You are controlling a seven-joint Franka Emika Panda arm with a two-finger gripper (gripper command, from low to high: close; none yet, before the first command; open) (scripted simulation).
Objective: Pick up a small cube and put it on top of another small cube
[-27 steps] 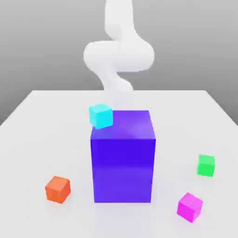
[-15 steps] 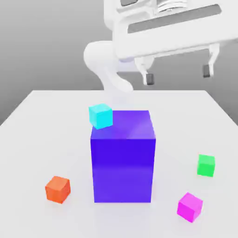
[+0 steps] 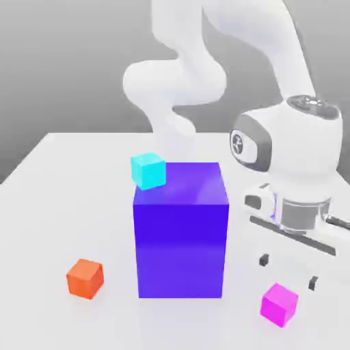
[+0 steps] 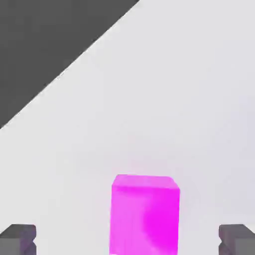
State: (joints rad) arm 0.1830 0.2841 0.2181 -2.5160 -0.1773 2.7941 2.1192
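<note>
Gripper (image 3: 288, 271) spread wide, hovering above magenta cube (image 3: 279, 304); cyan cube (image 3: 148, 170) atop blue block (image 3: 181, 239).

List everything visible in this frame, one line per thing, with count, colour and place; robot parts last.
large block: 1, blue-purple, centre of the table, the tallest thing there.
cyan cube: 1, cyan, at the block's upper corner toward the exterior view's left; whether it rests on the block or sits behind it cannot be told.
orange cube: 1, orange-red, on the table, toward the exterior view's left of the block.
magenta cube: 1, magenta, on the table, toward the exterior view's right of the block, below the gripper; the hand view shows it between the two fingertips.
table: 1, white, under everything.
arm: 1, white, reaching down at the exterior view's right.
gripper: 1, dark fingertips, open, above the magenta cube.
</note>
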